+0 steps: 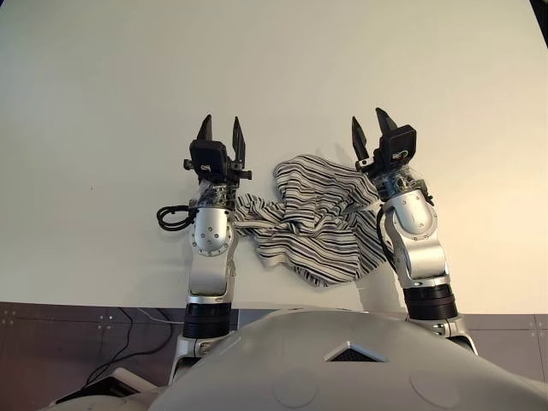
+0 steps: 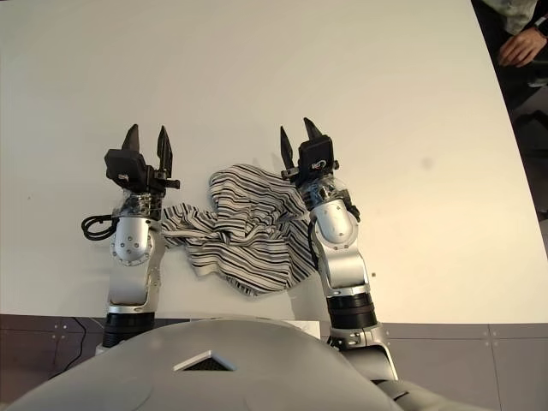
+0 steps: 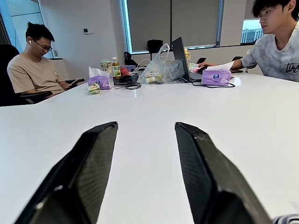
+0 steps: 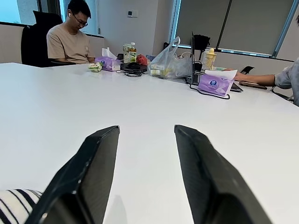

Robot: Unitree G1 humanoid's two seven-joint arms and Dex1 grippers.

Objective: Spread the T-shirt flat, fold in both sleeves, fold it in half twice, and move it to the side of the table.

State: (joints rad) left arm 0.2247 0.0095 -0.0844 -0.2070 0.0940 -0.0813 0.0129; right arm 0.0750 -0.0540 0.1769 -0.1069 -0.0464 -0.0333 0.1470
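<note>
Striped T-shirt [image 1: 312,218] lies crumpled between both arms, ready for spreading. Left gripper [image 1: 221,134] and right gripper [image 1: 370,127] rest with fingers apart, holding nothing.

Looks like an office meeting room. Centred on a long white table [image 1: 274,68], with an open laptop [image 3: 180,56], purple tissue packs [image 3: 216,77], a stuffed plastic bag [image 4: 170,63], drink bottles [image 3: 115,67] and loose cables [image 3: 128,86] gathered at its far end. Backed by tall windows with grey roller blinds [image 3: 194,21] lowered, a black office chair [image 4: 35,37] and a small wall control panel [image 3: 86,31].
</note>
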